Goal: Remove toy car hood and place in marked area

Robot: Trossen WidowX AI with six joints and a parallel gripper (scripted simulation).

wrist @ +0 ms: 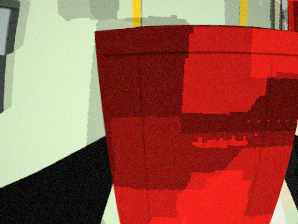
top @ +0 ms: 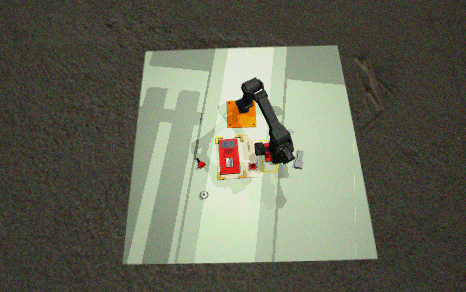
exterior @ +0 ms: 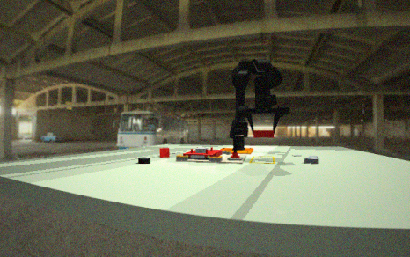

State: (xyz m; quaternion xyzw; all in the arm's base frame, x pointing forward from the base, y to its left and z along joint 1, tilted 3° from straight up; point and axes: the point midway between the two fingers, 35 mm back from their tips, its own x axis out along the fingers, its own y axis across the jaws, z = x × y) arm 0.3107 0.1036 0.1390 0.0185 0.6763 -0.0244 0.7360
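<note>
The red hood [exterior: 264, 134] [wrist: 150, 100] [top: 268, 152] is held in the air between the fingers of my gripper [exterior: 264, 132], which is shut on it. It is well above the table, over or near the marked area, a yellow outline [top: 270, 171] [exterior: 262, 163] [wrist: 136, 12]. In the wrist view the hood fills the middle and hides much of the outline; two yellow lines show past its far edge. The arm hides part of the outline in the top view. The red toy car [top: 223, 161] [exterior: 200, 152] sits to the left of the outline, inside yellow corner brackets.
A red knob [top: 252, 166] [exterior: 235, 155] stands on a pale plate between car and outline. A grey block [top: 299, 160] [exterior: 311, 160] lies right of the outline. A red part [top: 201, 164] [exterior: 164, 152] and a small wheel [top: 203, 195] [exterior: 144, 160] lie left of the car.
</note>
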